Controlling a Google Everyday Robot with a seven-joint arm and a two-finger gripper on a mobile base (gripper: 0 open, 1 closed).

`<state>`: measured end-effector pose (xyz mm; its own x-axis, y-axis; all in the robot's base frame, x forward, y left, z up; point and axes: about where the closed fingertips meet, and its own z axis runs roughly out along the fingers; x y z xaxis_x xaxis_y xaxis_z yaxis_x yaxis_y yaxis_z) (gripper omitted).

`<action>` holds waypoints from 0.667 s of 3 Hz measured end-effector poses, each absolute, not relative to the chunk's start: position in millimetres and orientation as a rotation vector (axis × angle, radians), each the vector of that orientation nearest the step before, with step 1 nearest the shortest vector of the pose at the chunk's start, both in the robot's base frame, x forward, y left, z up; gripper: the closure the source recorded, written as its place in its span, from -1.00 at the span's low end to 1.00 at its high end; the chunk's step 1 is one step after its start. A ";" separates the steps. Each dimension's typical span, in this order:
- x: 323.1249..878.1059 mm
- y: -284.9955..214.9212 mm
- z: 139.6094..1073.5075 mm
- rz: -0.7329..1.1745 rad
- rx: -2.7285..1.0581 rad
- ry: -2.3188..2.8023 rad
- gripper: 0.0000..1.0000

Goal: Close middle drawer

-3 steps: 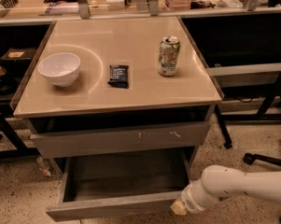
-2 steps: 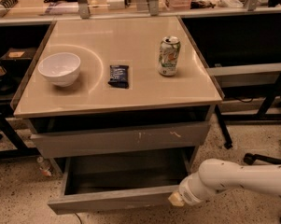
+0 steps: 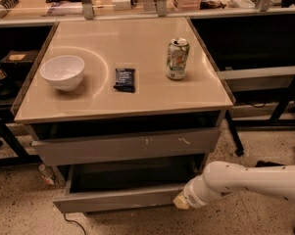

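The gripper (image 3: 181, 202) sits at the lower right of centre, its tan tip against the right end of the middle drawer (image 3: 118, 199) front. Whether it is spread or closed cannot be told from here. Behind it the white arm (image 3: 250, 180) runs off the right edge of the frame.

The middle drawer is pulled out toward the bottom edge of the frame, with its dark inside (image 3: 132, 176) in view. Its long axis runs left to right, the left end sitting slightly lower in the picture. The plain grey front faces the viewer.

Just above it, the top drawer front (image 3: 127, 148) (grey, with pale scratch marks right of centre) stands a little proud of the cabinet. Speckled floor (image 3: 34, 214) lies open to the left of the drawer and below it. To the right, the arm fills the space, and a dark table leg (image 3: 233, 133) slants down just beyond the cabinet's corner.

On the beige cabinet top (image 3: 137, 43), a white bowl (image 3: 62, 71) sits at the left and a small dark packet (image 3: 124, 79) lies in the middle. A green-and-white drinks can (image 3: 177, 58) stands upright at the right. All three are well apart and back from the front edge. The can and the packet both carry print, but none of it can be read.
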<state>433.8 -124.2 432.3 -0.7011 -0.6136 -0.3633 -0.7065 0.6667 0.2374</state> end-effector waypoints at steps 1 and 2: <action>443.1 -127.7 420.3 0.484 -1.017 2.655 1.00; 456.8 -129.1 412.7 0.453 -0.980 2.659 1.00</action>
<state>456.8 -129.1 412.7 -0.7345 -0.5786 -0.3546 -0.6634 0.7223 0.1955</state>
